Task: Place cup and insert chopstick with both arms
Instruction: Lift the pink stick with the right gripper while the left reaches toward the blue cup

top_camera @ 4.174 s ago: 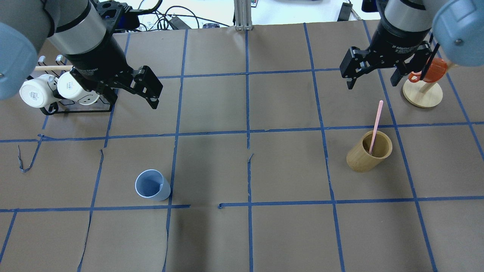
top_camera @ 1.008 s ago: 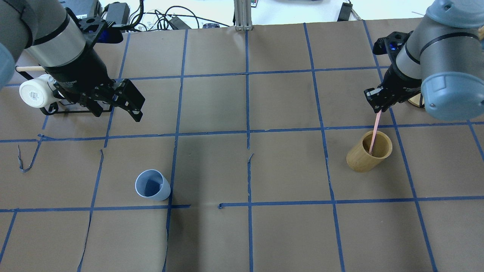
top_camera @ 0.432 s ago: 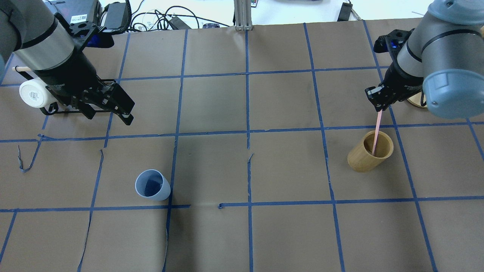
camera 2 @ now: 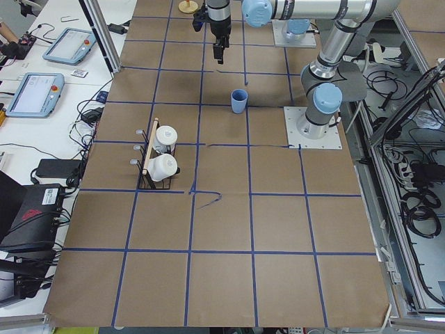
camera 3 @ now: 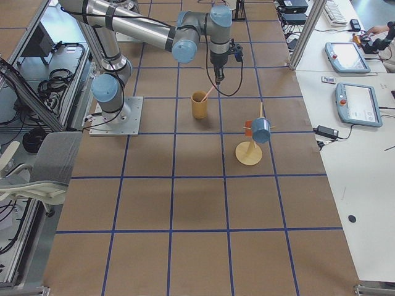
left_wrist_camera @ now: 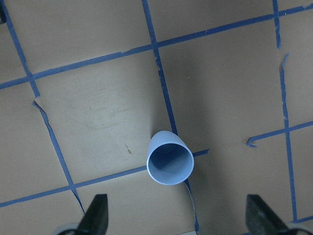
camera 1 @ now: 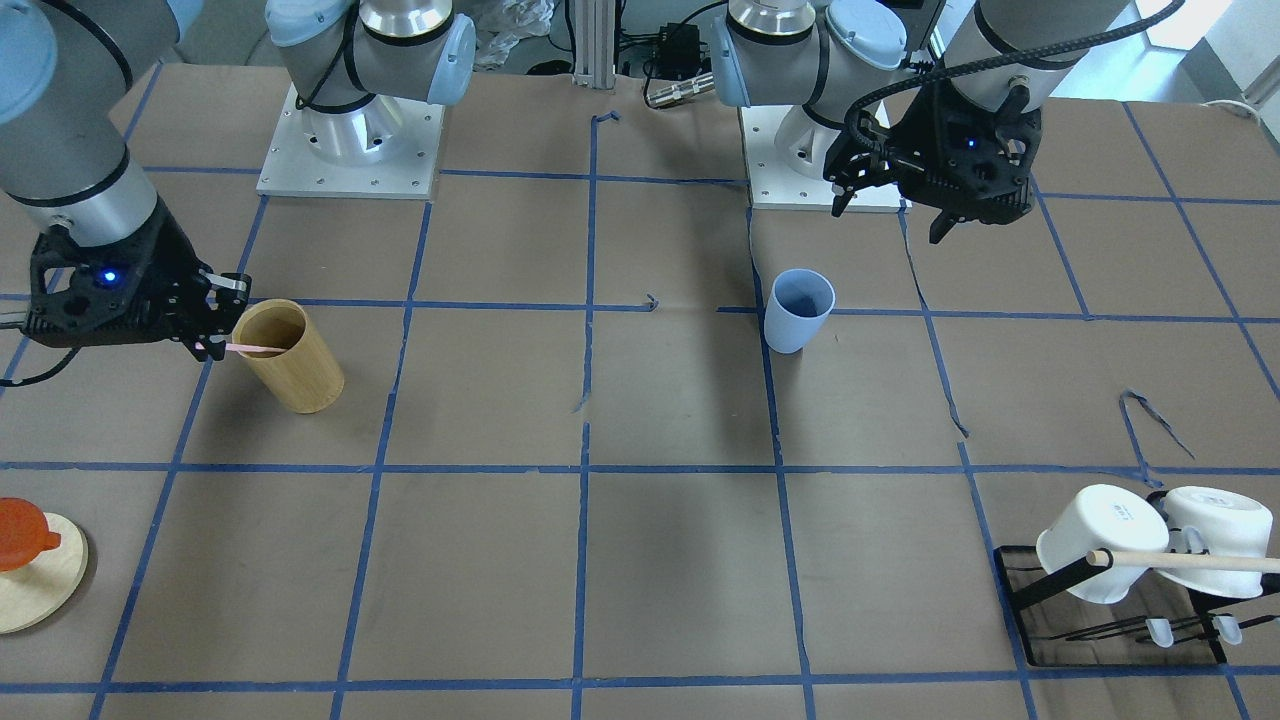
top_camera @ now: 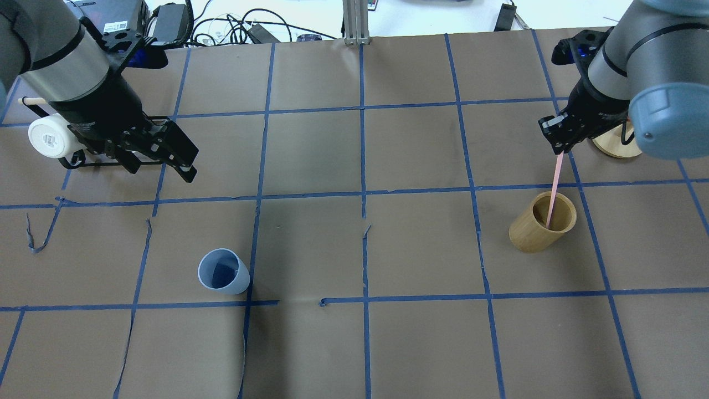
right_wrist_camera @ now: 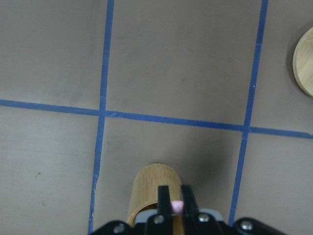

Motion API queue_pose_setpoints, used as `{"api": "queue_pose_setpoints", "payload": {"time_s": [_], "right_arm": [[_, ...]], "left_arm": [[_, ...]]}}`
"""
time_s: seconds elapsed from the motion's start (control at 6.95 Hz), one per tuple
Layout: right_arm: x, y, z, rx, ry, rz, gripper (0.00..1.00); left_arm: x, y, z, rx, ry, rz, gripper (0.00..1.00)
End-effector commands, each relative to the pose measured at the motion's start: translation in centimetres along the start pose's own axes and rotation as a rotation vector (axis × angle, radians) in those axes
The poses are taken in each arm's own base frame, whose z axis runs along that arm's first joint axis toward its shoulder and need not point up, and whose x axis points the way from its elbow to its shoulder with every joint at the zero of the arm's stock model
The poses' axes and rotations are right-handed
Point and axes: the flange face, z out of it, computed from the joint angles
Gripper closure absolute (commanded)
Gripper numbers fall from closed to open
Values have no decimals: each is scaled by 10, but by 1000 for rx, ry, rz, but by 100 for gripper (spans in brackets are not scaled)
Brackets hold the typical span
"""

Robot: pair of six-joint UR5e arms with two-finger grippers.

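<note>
The light-blue cup (top_camera: 223, 271) stands upright and alone on the brown table; it also shows in the front view (camera 1: 798, 310) and the left wrist view (left_wrist_camera: 169, 164). My left gripper (top_camera: 160, 168) is open and empty, held above the table behind the cup and apart from it (camera 1: 888, 222). A pale-pink chopstick (top_camera: 554, 191) leans out of the tan bamboo cylinder (top_camera: 541, 223). My right gripper (top_camera: 559, 145) is shut on the chopstick's upper end (right_wrist_camera: 177, 206), above and behind the cylinder (camera 1: 290, 358). The chopstick's lower end is inside the cylinder.
A black rack (top_camera: 111, 162) with white mugs (camera 1: 1100, 545) and a long wooden rod sits at the back left, partly under my left arm. A round wooden stand (camera 1: 25, 585) with an orange cup (camera 1: 20, 533) is at the back right, behind my right arm. Blue tape lines grid the table.
My right gripper came down, shut on the chopstick's top and has lifted it slightly, so more stick shows above the cylinder. My left arm moved left and nearer; it is almost still now.
</note>
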Motion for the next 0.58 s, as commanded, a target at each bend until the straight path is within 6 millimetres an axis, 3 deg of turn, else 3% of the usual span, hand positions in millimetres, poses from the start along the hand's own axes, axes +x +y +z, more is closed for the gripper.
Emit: {"api": "queue_pose_setpoints", "payload": {"time_s": [0.0,0.43], "right_arm": [[1,-12,-51,19,-19,4,88],[2,-19,-87,73,-9,4,88]], "left_arm": [[8,-8,-13,27,9,-57,0],[68,-14,-26,48,-13,-194,0]]}}
